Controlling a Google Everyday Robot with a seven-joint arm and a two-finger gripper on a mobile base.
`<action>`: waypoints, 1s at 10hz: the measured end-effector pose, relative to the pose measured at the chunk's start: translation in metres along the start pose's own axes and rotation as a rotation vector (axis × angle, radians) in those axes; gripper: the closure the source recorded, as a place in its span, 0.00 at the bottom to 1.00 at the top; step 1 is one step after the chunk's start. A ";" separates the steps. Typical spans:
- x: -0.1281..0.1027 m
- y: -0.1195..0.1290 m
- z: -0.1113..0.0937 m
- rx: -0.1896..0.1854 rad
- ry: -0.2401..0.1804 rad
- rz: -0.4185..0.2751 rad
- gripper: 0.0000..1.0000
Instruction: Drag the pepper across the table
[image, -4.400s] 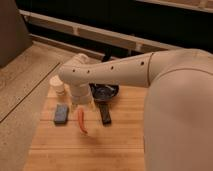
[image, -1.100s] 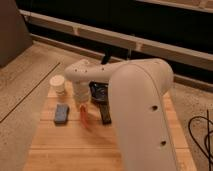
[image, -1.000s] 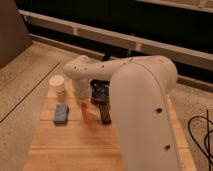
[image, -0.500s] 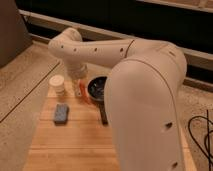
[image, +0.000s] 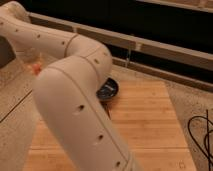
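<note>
My white arm (image: 75, 100) fills the left half of the view and hides the left part of the bamboo table (image: 145, 125). A small red-orange bit, which looks like the pepper (image: 36, 68), shows at the far left just under the arm's upper link, high in the air past the table's left edge. My gripper (image: 30, 59) is a pale blurred shape right beside it, mostly hidden by the arm. The pepper is not touching the table.
A dark pan with a blue inside (image: 108, 90) sits at the table's back, half hidden by the arm. Speckled grey floor (image: 192, 95) surrounds the table. Black cables (image: 202, 135) lie on the floor to the right. A dark wall with a rail (image: 165, 47) runs behind.
The arm has swung up and left and now hides the cup and sponge. The pepper has gone from beside the pan and now shows at the far left.
</note>
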 end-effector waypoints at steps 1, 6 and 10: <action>-0.010 0.072 0.014 -0.011 0.037 -0.157 1.00; 0.010 0.226 0.043 -0.020 0.109 -0.534 0.99; 0.009 0.226 0.043 -0.019 0.109 -0.533 0.58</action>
